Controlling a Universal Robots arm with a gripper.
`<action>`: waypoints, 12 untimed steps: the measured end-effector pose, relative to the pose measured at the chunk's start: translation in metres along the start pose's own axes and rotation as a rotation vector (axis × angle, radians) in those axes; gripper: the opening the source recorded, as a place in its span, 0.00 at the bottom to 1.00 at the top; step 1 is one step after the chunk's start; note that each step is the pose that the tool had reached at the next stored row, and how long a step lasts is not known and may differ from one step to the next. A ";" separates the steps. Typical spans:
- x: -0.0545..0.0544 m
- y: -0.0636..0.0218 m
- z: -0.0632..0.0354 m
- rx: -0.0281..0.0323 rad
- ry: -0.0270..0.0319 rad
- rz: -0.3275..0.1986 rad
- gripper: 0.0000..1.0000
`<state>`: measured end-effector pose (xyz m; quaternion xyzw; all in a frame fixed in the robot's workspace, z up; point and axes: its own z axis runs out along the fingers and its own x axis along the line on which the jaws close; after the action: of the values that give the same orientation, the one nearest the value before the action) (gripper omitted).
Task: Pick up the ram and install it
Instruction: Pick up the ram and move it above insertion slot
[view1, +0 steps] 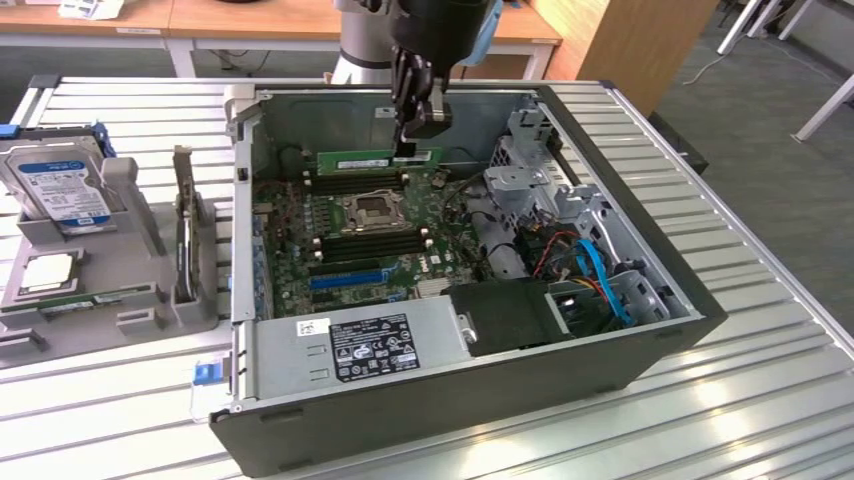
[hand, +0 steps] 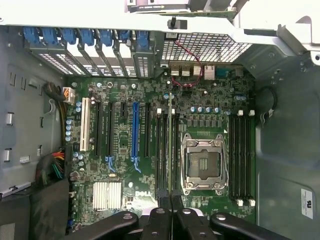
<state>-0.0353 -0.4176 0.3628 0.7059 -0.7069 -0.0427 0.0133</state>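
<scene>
Ram: ram (view1: 374, 159) held on edge inside the case, at 12 o'clock of the socket (view1: 370, 212) in the exterior view.
Pincer: pincer (view1: 416, 146) clenched on the ram's upper edge, toward its 3 o'clock end.
Alignment: from the wrist, the ram (hand: 170, 145) is a thin line running along the black slots (hand: 161, 150) beside the socket. It is likely held this way so its contact edge meets one slot squarely. Whether it touches the slot I cannot tell.
Board: board (hand: 200, 100) faces up because the case (view1: 467, 400) lies on its side, opened, which gives access from above.
Surface: slatted surface (view1: 747, 330) carries the case. A grey tray (view1: 134, 300) at 9 o'clock stands a drive (view1: 60, 185) upright.
Writing: "DELL" (hand: 134, 194) is printed on the board. The black sticker (view1: 374, 345) and the drive's label are too small to read.
</scene>
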 end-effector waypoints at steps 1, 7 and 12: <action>0.000 0.0000 0.0000 0.0000 0.0000 0.000 0.12; 0.000 -0.0004 0.0048 0.0000 -0.0010 0.000 0.12; 0.000 -0.0009 0.0107 0.0000 -0.0013 0.000 0.12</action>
<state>-0.0353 -0.4176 0.3520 0.7059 -0.7069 -0.0432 0.0128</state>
